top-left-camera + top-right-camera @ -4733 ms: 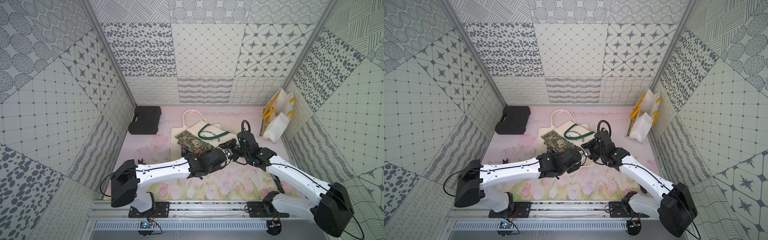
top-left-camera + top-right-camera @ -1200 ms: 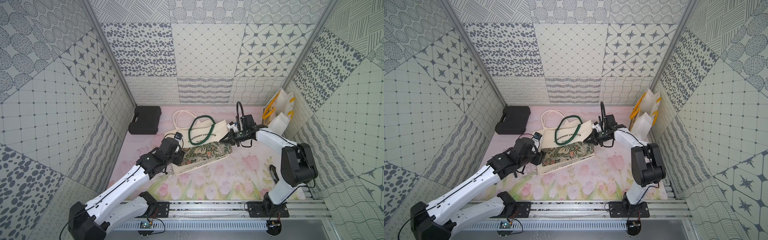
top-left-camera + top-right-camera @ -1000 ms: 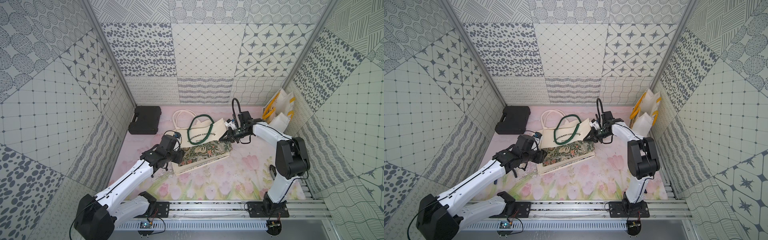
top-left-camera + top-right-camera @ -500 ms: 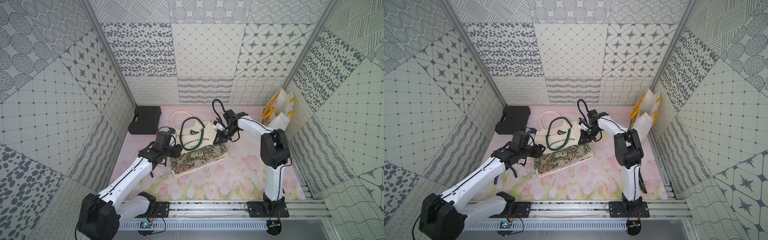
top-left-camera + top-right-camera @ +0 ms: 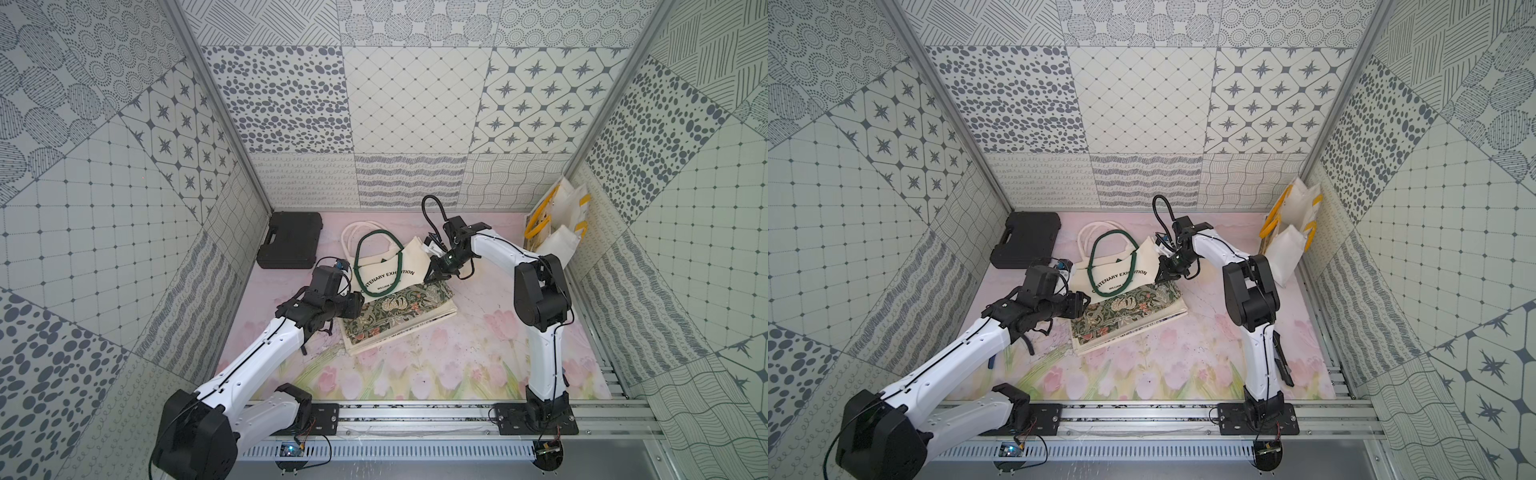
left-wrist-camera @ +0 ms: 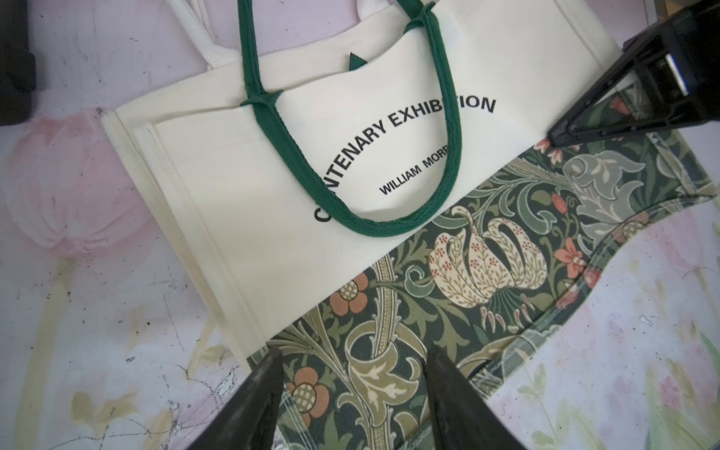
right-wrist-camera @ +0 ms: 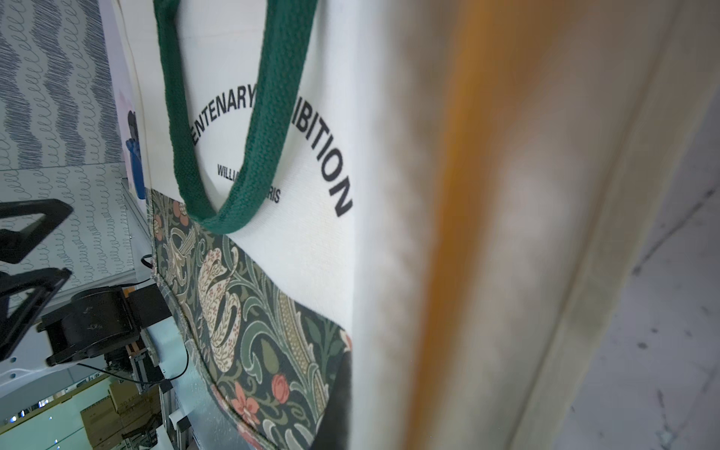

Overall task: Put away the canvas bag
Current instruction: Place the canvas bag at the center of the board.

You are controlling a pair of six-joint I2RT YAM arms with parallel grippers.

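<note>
The canvas bag (image 5: 390,276) (image 5: 1121,278) lies flat on the floor in both top views. It has a cream top printed "CENTENARY EXHIBITION", green handles (image 6: 272,128) and a dark floral lower half (image 6: 487,257). My left gripper (image 5: 356,304) (image 6: 352,393) hovers open over the floral part's left end, with nothing between its fingers (image 6: 261,393). My right gripper (image 5: 430,279) (image 6: 561,136) is shut on the bag's right edge, which is lifted and turned in. In the right wrist view blurred cream cloth (image 7: 506,233) fills the frame next to one dark finger (image 7: 339,397).
A black case (image 5: 291,241) lies at the back left corner. White paper bags with yellow handles (image 5: 557,224) lean on the right wall. White cloth handles (image 5: 353,230) stick out from under the canvas bag. Patterned walls close in three sides.
My right gripper has closed on the bag's right edge. My left gripper has drawn back to the bag's left end, now wider open.
</note>
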